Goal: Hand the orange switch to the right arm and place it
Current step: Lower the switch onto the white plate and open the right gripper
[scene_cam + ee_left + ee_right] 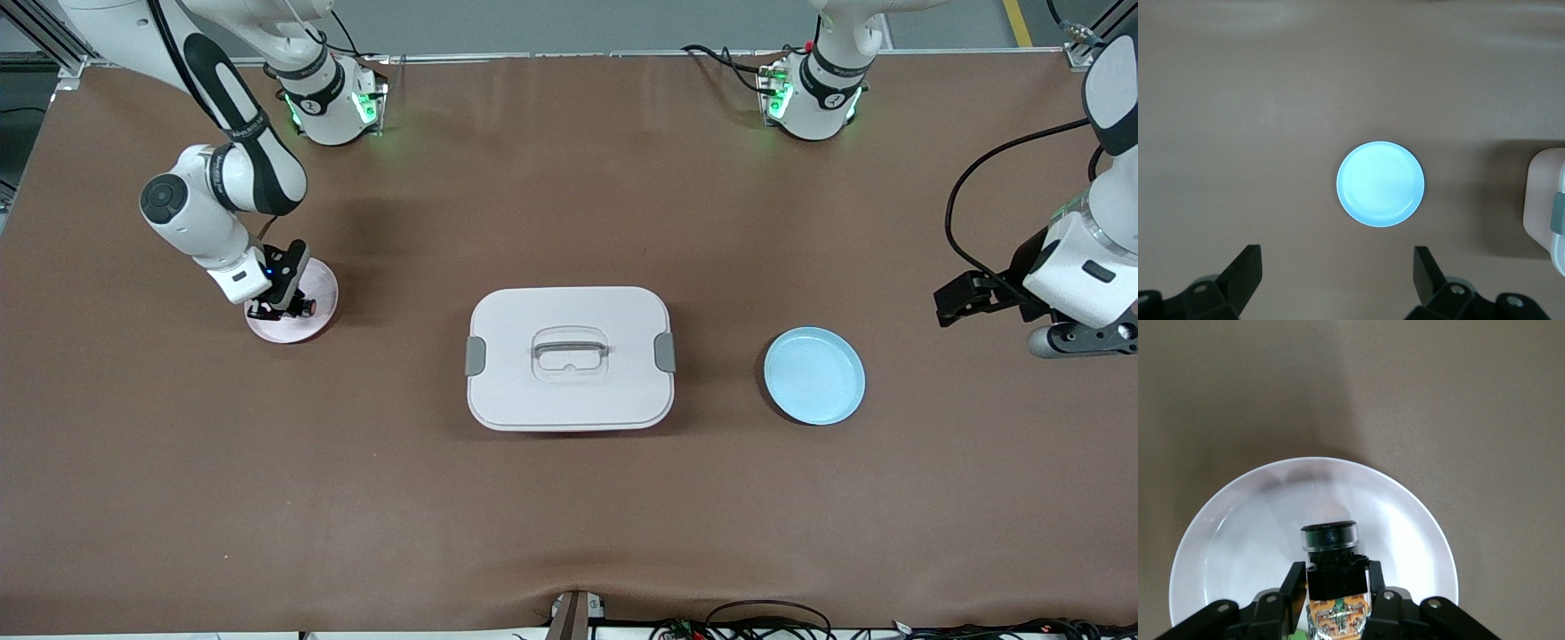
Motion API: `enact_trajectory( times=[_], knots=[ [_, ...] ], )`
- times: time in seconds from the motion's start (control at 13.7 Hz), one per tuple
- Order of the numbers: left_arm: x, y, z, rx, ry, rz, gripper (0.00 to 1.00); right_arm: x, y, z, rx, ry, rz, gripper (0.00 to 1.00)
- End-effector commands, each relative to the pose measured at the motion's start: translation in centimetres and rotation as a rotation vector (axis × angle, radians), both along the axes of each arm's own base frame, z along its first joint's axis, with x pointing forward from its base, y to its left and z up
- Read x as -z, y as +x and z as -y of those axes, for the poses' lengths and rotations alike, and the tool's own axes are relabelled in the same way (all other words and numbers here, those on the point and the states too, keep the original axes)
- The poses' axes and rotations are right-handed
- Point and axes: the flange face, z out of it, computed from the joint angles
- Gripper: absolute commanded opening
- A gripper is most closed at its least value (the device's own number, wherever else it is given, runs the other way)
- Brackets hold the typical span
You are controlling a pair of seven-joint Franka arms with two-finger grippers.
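My right gripper (277, 308) is low over the pale pink plate (322, 283) at the right arm's end of the table. It is shut on the orange switch (1333, 577), a small black cylindrical part with orange marks, its round end pointing out over the plate's white inside (1398, 513). In the front view the switch (305, 306) shows as a dark tip at the fingers. I cannot tell whether it touches the plate. My left gripper (958, 300) waits open and empty over bare table near the left arm's end; its fingers (1245, 267) stand wide apart.
A white lidded box with a handle (569, 357) sits mid-table; its corner shows in the left wrist view (1545, 200). An empty light blue plate (814, 375) lies between the box and the left gripper, and shows in the left wrist view (1380, 183).
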Motion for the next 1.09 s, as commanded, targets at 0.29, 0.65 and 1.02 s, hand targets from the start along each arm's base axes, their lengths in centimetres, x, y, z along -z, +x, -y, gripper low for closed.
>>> enact_trajectory(
  times=[0.29,0.65,1.02],
  knots=[
    [-0.9,-1.0,-2.0,0.013,0.004,0.002,1.0,-0.2,0.1,-0.1,0.005,0.005,0.012,0.99],
    [-0.9,-0.9,-2.2,0.009,0.002,0.005,1.0,-0.7,0.4,0.2,0.009,0.006,0.018,1.0],
    [-1.1,-0.7,-3.4,-0.009,0.002,0.014,1.0,-2.8,1.0,0.1,0.022,0.028,-0.073,1.0]
  ],
)
